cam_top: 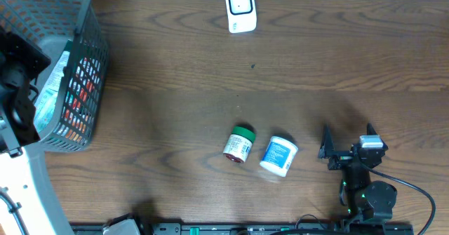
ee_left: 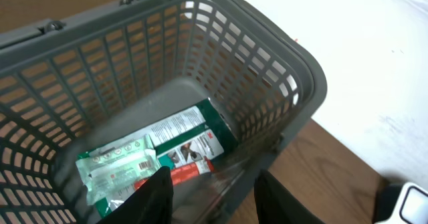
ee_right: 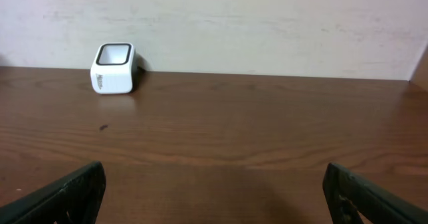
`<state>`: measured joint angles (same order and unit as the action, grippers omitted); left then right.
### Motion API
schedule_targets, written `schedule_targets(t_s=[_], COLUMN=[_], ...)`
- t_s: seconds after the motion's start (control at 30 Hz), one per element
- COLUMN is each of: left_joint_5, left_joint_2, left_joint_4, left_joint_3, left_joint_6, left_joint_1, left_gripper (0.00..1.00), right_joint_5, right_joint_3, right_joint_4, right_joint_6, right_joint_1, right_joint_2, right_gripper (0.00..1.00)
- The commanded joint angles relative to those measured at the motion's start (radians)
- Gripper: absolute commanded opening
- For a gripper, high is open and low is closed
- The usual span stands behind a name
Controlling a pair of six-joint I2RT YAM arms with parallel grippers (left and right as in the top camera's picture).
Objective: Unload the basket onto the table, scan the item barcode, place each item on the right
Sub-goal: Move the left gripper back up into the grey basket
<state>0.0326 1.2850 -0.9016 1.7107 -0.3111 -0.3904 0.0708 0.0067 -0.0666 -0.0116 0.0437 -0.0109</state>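
A: Item position; handling?
B: Flat packet (ee_left: 180,134) lies on the basket (ee_left: 294,83) floor under the left gripper (ee_left: 212,184), fingers part spread, empty; probably light, soft, slick film; pinch 1 long edge.
A: Clearance?
B: Basket walls crowd it; right gripper (cam_top: 348,133) spread wide, empty; green-capped jar (cam_top: 239,144), white jar (cam_top: 279,156) near it; open table (cam_top: 175,66) toward scanner (cam_top: 240,9).

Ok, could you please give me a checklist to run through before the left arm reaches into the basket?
1. Left gripper open and empty: ok.
2. Left gripper above the basket opening: ok.
3. Green packet lying in the basket, uncovered: ok.
4. A barcode facing up on that packet: cannot tell.
5. Scanner upright, nothing covering it: ok.
6. Right gripper open, apart from the white jar: ok.
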Motion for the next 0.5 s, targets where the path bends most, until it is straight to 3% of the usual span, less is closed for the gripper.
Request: schedule_targets(t_s=[0.0,0.47], left_joint_5=[0.014,0.111], left_joint_2=[0.011,0.129], left_joint_4=[0.015,0.023], left_joint_3=[0.013,0.014], left_joint_6=[-0.005,-0.005], left_joint_1=[-0.019,-0.037], left_gripper=[0.38,0.38], right_joint_5=[-0.006,-0.006], right_joint_3=[-0.001,-0.001], right_joint_4=[-0.005,-0.005], right_joint_6=[-0.01,-0.01], right_joint_1=[0.005,0.005], right_joint_2=[0.006,0.006], right_gripper=[0.99,0.99])
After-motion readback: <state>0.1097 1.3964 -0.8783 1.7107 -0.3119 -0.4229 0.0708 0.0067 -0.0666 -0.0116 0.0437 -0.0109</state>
